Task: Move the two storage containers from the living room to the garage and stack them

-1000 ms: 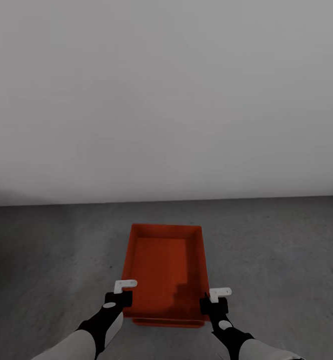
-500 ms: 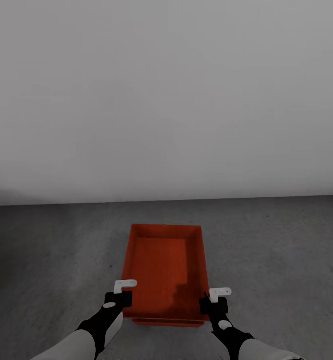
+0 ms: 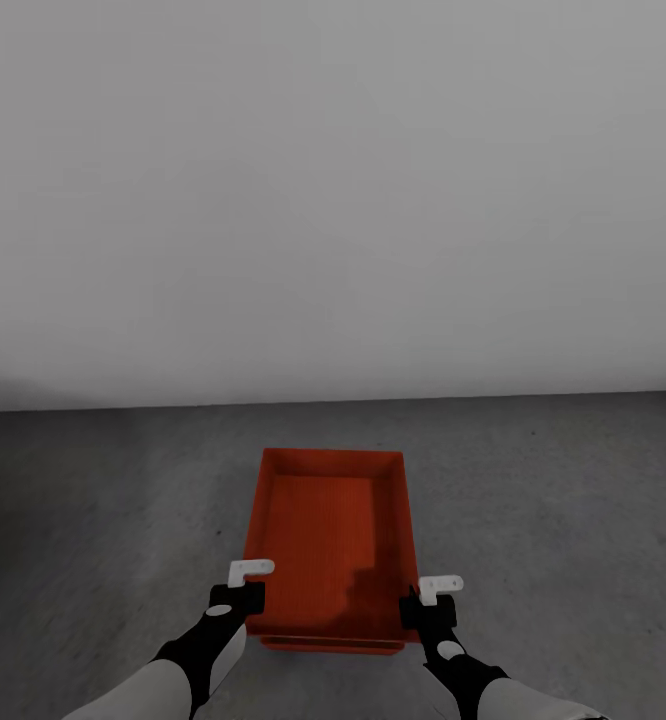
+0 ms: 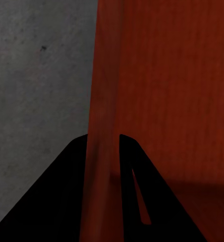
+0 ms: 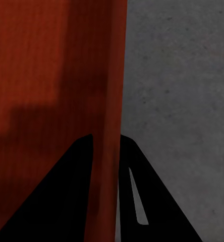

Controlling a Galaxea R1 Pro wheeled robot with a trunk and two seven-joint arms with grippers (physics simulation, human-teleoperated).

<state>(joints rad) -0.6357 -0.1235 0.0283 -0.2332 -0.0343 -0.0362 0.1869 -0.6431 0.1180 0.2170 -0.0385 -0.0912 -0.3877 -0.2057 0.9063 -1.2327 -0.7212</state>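
Nearest, the left gripper (image 3: 241, 598) and right gripper (image 3: 425, 608) are each pinching a side wall of the storage container (image 3: 333, 530) near its near corners, jaws clamped on the thin rim; both forearms are reaching forward and down, roughly parallel; the container is sitting low over the floor (image 3: 93, 500), a second rim edge showing beneath its near end; uneven release could be tilting it off square; beyond, the wall (image 3: 333, 200) is standing plain.

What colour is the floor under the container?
Dark grey, mottled like concrete; the floor shows best in the head view.
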